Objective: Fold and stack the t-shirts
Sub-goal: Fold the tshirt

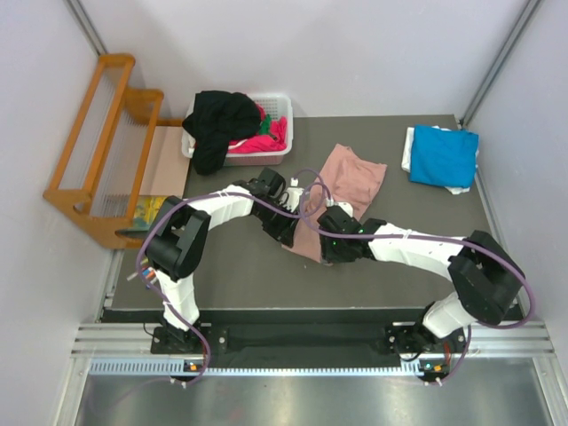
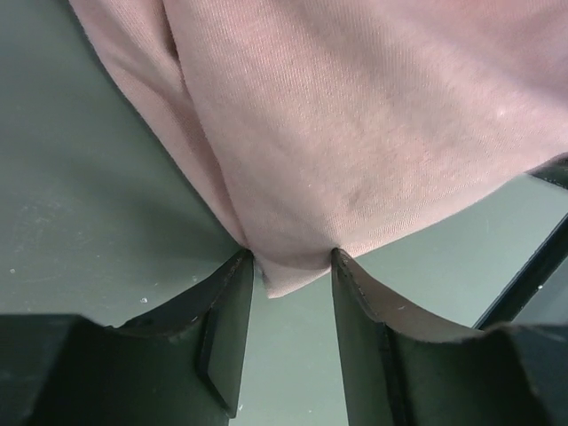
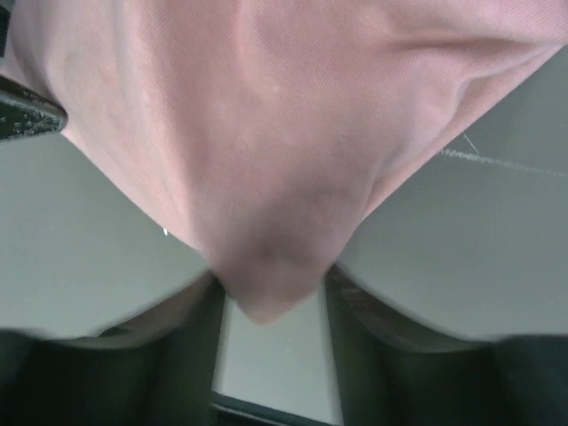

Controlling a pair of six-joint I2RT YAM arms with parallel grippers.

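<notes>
The pink shirt (image 1: 355, 173) is plain; the blue shirt (image 1: 442, 155), bright.

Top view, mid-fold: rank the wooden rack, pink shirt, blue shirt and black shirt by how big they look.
1. wooden rack
2. pink shirt, partly covered, so likely bigger than it shows
3. blue shirt and black shirt: about alike, not ranked

Rack (image 1: 102, 133): left of table (image 1: 399, 231).
Basket (image 1: 282, 106): table's far left corner.
Shirt heap (image 1: 222, 124): in basket, draped over its left rim.
Centre shirt (image 1: 355, 173): mid-table, right of basket.
Folded shirt (image 1: 444, 155): far right corner.
Left gripper (image 2: 293, 257), right gripper (image 3: 271, 284): side by side at centre shirt's near edge.
</notes>
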